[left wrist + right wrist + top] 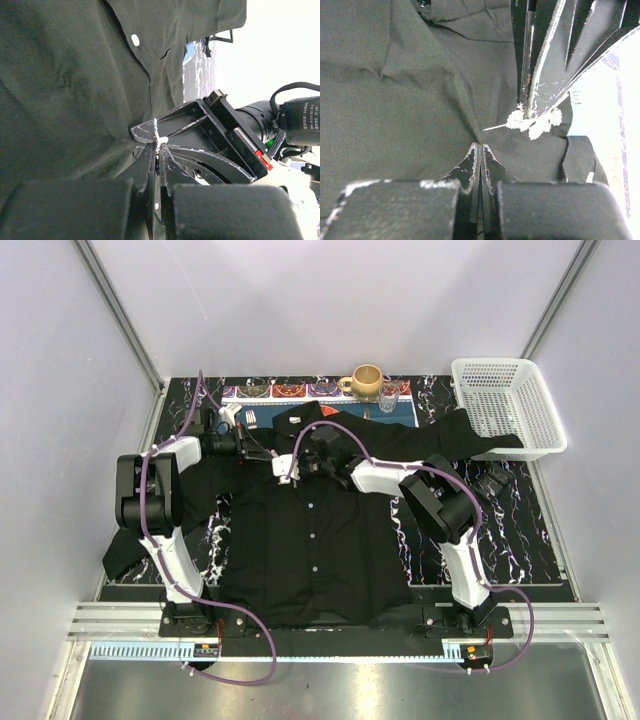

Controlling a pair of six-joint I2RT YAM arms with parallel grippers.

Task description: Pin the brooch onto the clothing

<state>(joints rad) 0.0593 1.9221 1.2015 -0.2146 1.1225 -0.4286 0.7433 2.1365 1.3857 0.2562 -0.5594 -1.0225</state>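
Observation:
The black shirt (310,540) lies spread on the table, collar at the far side, white buttons down its front. My left gripper (159,146) is shut on the brooch (161,139), of which a small whitish piece shows at the fingertips. In the right wrist view the brooch (532,121) is a whitish leaf-like ornament held above the shirt (395,100), its pin pointing left, the tip close to the fabric. My right gripper (480,146) is shut on a pinched fold of shirt just below the pin tip. Both grippers meet near the collar (280,460).
A white basket (510,405) stands at the back right, a sleeve partly over its edge. A tan mug (365,380) and a glass (388,395) stand on a patterned mat (270,390) behind the collar. A small dark object (495,478) lies right of the shirt.

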